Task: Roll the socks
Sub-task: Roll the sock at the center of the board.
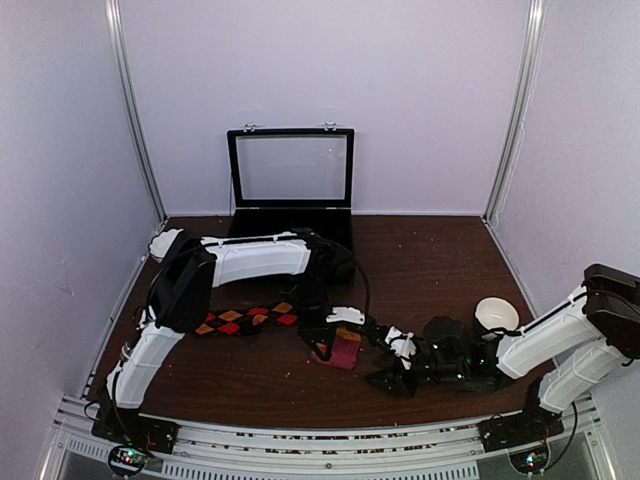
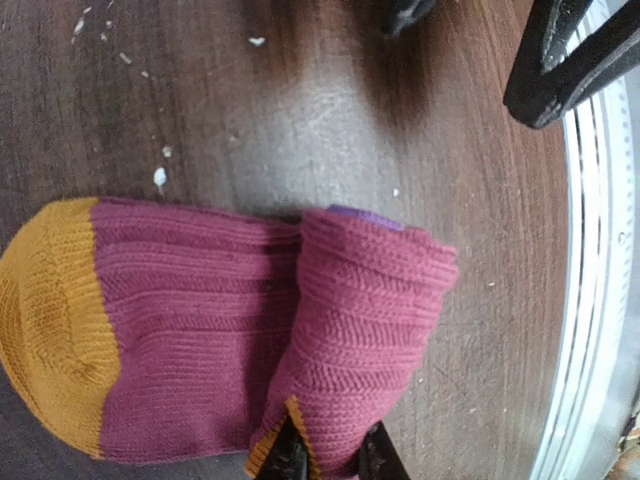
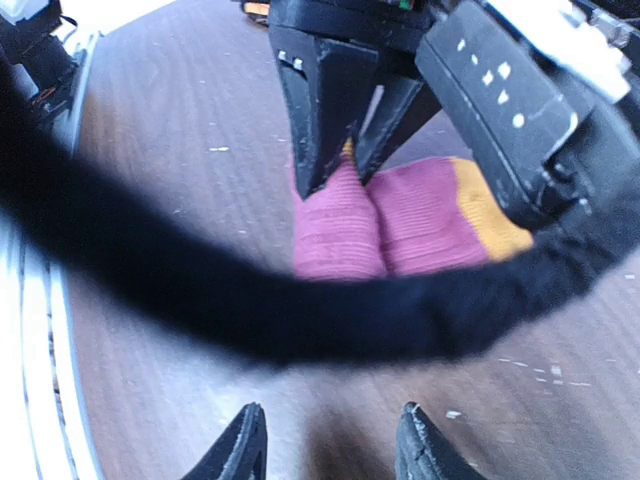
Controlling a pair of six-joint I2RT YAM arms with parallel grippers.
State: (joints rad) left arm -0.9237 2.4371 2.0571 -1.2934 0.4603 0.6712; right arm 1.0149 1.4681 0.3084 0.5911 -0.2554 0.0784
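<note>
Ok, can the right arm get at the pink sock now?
Probably: the open right gripper faces the pink sock, though a black cable crosses between and the left gripper grips its fold.

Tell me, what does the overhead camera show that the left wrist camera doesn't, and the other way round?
Only the overhead view shows the black argyle sock lying flat, the open case at the back and the whole right arm. Only the left wrist view shows, close up, the magenta sock with its ribbed knit, a purple patch, and its folded end pinched by the left gripper. Both show the magenta sock on the brown table.
</note>
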